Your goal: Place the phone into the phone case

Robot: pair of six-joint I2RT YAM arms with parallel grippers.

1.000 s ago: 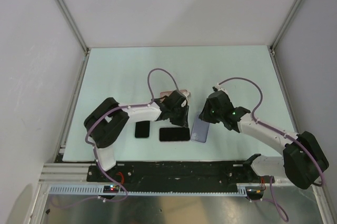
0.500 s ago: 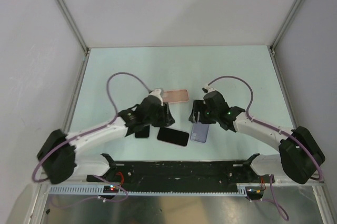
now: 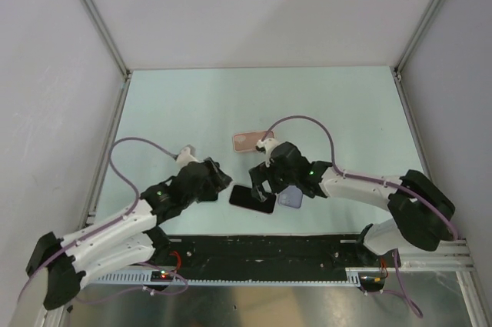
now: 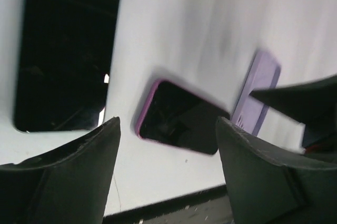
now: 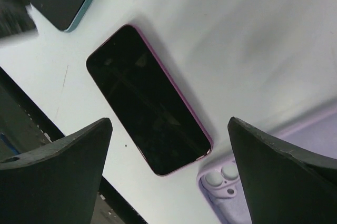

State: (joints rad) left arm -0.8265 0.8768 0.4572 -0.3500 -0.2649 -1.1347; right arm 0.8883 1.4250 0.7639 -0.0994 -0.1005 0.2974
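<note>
A black-screened slab phone with a thin pink edge (image 5: pixel 147 100) lies flat and screen up on the pale green table (image 3: pixel 192 104), near its front edge. A lilac soft phone case with round camera openings (image 5: pixel 231 192) lies just beside one short end of it; whether the two touch is not clear.

The right gripper (image 5: pixel 169 121) hangs over this phone with its two dark fingers (image 5: pixel 52 171) spread wide. In the right wrist view the phone runs diagonally across the gap between them, and neither finger meets it. The lilac case shows low in that view, close to the finger on the right of the picture. In the overhead view this gripper sits above the far side of the phone and case.

The left gripper (image 4: pixel 167 121) is near the phone on its left side, and its fingers (image 4: pixel 274 176) are also held well apart, gripping nothing. In the left wrist view the pink-edged phone lies beyond the fingertips and in line with the gap. The lilac case stands past it on the right of that view.

A second dark phone with a teal edge (image 4: pixel 66 50) lies flat on the left of that view, apart from the first. A pink phone case (image 3: pixel 247 142) lies farther back on the table, clear of both grippers.
</note>
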